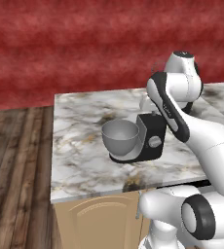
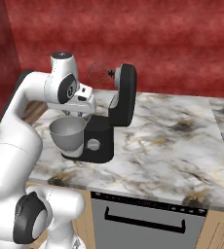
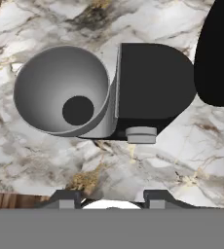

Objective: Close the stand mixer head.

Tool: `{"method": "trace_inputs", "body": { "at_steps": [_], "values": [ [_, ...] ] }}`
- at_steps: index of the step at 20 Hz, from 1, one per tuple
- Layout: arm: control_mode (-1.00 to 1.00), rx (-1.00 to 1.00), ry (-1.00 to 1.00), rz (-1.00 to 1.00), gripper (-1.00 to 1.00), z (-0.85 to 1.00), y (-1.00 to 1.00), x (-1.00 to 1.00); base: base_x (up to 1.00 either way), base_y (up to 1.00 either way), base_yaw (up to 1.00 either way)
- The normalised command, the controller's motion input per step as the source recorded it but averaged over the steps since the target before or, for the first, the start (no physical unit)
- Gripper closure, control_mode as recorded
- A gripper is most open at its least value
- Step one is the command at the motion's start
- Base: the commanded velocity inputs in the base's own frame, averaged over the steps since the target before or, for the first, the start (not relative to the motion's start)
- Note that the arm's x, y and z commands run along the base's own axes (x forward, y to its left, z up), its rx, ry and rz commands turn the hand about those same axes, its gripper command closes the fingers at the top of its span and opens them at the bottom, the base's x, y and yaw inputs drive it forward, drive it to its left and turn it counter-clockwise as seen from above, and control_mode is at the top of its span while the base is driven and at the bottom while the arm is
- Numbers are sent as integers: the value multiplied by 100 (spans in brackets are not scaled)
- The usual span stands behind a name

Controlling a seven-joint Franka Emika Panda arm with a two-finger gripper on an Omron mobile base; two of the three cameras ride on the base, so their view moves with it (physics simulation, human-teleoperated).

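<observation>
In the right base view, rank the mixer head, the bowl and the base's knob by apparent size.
1. Elongated rounded black stand mixer head, tilted up.
2. Grey metal bowl, somewhat smaller.
3. Small grey round knob on the boxy black base, by far smallest.

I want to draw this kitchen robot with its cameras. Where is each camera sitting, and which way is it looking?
Left base view: behind the arm on its left, looking forward and down at the counter; the white arm rises lower right.
Right base view: behind on its right; the arm rises lower left, the raised stand mixer head stands tall.
Hand view: on the hand, looking straight down; the gripper tips show at the bottom.
All share the grey bowl and mixer base.
</observation>
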Motion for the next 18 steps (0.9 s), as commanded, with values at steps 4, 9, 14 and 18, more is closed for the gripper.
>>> {"method": "trace_inputs", "body": {
  "at_steps": [4, 9, 14, 18],
  "values": [
    [-100, 0, 0, 0, -100, 0, -22, 4, 0, 0, 0],
    [-100, -5, -17, 5, -100, 11, -64, -13, 0, 0, 0],
    [-100, 0, -26, 15, -100, 39, -98, -44, 0, 0, 0],
    [-100, 0, -29, 26, -100, 42, -100, -15, 0, 0, 0]
  ]
}}
